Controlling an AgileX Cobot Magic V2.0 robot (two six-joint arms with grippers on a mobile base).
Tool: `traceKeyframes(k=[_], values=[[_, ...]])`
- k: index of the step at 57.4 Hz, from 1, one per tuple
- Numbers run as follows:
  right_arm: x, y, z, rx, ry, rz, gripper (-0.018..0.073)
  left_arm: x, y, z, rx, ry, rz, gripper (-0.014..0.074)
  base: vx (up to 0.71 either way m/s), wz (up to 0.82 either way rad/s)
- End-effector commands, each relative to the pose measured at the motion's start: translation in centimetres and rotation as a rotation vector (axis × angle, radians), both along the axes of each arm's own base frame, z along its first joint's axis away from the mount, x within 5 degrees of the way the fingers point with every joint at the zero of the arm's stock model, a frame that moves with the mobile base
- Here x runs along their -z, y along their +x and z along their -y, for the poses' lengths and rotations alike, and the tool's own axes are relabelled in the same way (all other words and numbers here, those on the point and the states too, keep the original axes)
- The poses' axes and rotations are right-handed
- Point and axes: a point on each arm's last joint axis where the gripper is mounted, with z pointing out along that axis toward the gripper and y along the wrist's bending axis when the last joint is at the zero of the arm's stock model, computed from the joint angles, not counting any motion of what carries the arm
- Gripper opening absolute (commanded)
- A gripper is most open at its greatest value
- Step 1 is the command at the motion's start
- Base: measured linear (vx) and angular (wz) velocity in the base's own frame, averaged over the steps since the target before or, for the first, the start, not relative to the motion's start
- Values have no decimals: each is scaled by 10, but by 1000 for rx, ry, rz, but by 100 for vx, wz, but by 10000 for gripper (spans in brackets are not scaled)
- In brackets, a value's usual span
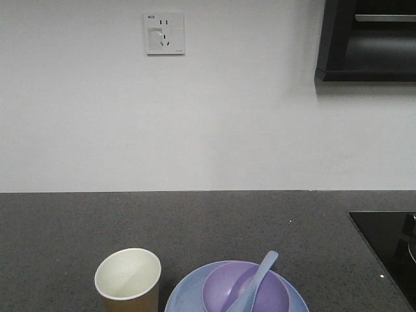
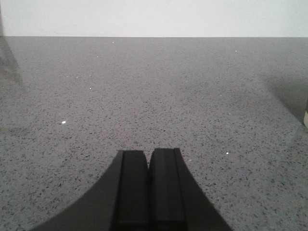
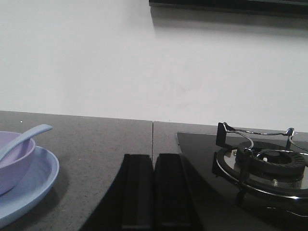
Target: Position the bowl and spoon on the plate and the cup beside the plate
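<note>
The purple bowl (image 1: 260, 296) sits on the pale blue plate (image 1: 185, 298) at the counter's front edge. A pale blue spoon (image 1: 260, 273) lies in the bowl, handle pointing up and right. Just left of the plate stands the paper cup (image 1: 128, 278), upright and apart from it. In the right wrist view the bowl (image 3: 14, 166), spoon (image 3: 26, 137) and plate (image 3: 33, 185) show at the far left. My right gripper (image 3: 154, 156) is shut and holds nothing, low over the counter to the plate's right. My left gripper (image 2: 148, 151) is shut too, over bare counter.
A black glass hob (image 3: 202, 159) with a gas burner and metal pan support (image 3: 262, 161) lies at the right, also the hob (image 1: 390, 237) in the front view. A white wall with a socket (image 1: 164, 33) backs the counter. A dark cabinet (image 1: 367, 39) hangs at upper right.
</note>
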Motion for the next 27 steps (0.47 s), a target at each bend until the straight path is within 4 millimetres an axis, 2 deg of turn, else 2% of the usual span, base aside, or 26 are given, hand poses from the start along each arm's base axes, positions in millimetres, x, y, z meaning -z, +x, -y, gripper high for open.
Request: traceKeyframes(k=[1, 27], values=[[-3, -2, -1, -6, -10, 87, -9, -2, 1, 0, -6, -13, 76, -6, 0, 0], [-3, -2, -1, -6, -10, 87, -9, -2, 1, 0, -6, -13, 76, -6, 0, 0]])
